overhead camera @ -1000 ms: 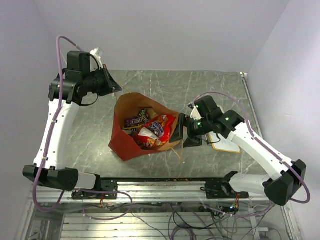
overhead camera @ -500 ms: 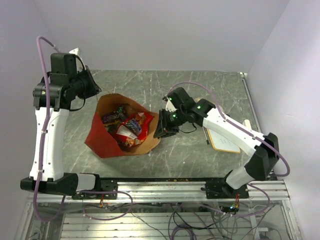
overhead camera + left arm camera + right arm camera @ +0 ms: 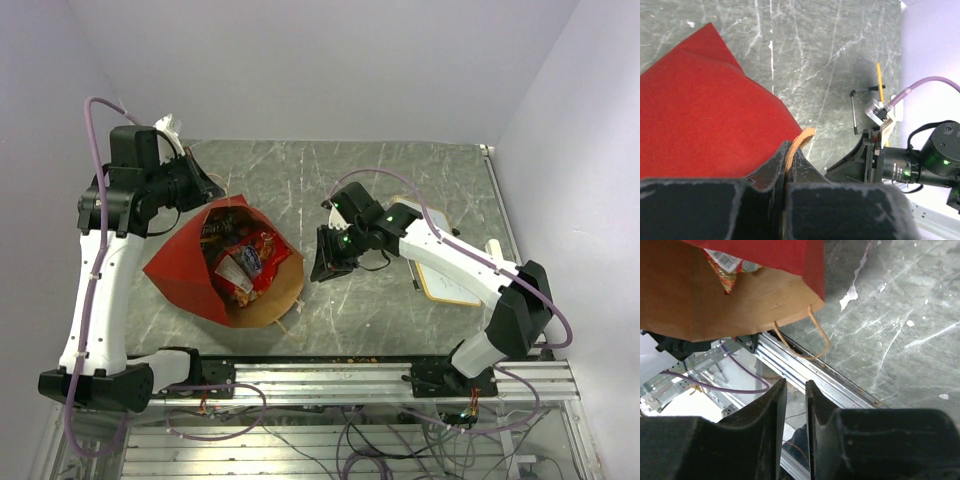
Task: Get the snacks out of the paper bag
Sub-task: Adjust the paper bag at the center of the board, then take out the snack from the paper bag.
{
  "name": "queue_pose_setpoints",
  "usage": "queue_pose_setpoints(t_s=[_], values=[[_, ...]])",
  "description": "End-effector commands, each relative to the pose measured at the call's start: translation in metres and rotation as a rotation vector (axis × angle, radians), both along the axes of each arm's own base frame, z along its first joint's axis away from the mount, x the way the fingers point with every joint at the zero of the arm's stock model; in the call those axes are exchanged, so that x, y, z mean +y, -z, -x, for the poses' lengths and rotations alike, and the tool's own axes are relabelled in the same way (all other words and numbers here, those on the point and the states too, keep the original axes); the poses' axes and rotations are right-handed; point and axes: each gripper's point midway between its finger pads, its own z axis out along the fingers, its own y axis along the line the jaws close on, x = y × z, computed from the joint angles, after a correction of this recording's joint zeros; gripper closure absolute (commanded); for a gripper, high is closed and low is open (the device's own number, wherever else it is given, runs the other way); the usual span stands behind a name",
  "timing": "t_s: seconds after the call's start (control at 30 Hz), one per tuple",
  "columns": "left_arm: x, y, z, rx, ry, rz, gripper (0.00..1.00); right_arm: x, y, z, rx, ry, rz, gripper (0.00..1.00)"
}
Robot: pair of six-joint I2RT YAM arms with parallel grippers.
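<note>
The paper bag, red outside and brown inside, hangs tilted with its mouth toward the right. My left gripper is shut on its brown string handle at the upper rim, with the red bag wall just beyond the jaws. The snacks lie inside: a red crinkly packet and small dark wrappers. My right gripper hovers just right of the bag's lower rim. Its jaws stand a narrow gap apart with nothing between them. The brown bag inside and a packet corner show above.
A white wood-framed board lies on the marble table at the right, under the right arm. The bag's second handle loop dangles near the table's metal front rail.
The left arm has drawn the bag leftward and tipped it over more. The right gripper followed it left from beside the board, and its jaws narrowed.
</note>
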Motion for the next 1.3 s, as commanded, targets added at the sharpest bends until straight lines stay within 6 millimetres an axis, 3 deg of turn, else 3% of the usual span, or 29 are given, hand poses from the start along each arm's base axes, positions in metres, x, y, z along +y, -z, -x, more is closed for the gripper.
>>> queue_pose_setpoints(t_s=[0.0, 0.17, 0.37, 0.47, 0.63, 1.07, 1.17, 1.27], values=[[-0.021, -0.019, -0.009, -0.068, 0.094, 0.099, 0.93, 0.022, -0.011, -0.003, -0.101, -0.082, -0.104, 0.74], [-0.036, -0.006, -0.006, 0.004, 0.149, 0.185, 0.93, 0.061, -0.016, -0.007, -0.2, -0.102, -0.183, 0.67], [-0.049, 0.009, 0.007, 0.085, 0.193, 0.271, 0.93, 0.084, -0.011, -0.048, -0.385, 0.132, -0.249, 0.58], [-0.053, 0.014, 0.015, 0.126, 0.21, 0.303, 0.93, 0.083, -0.006, -0.064, -0.481, 0.233, -0.266, 0.5], [-0.05, 0.015, 0.024, 0.148, 0.185, 0.299, 0.93, 0.08, 0.031, -0.078, -0.459, 0.374, -0.219, 0.46], [-0.055, 0.026, 0.035, 0.222, 0.151, 0.38, 0.93, 0.072, 0.085, -0.081, -0.5, 0.651, -0.045, 0.42], [-0.057, 0.027, 0.033, 0.242, 0.16, 0.383, 0.93, 0.077, 0.105, -0.082, -0.496, 0.669, -0.025, 0.42], [-0.057, 0.023, 0.031, 0.239, 0.163, 0.384, 0.93, 0.084, 0.108, -0.09, -0.56, 0.678, -0.024, 0.42]])
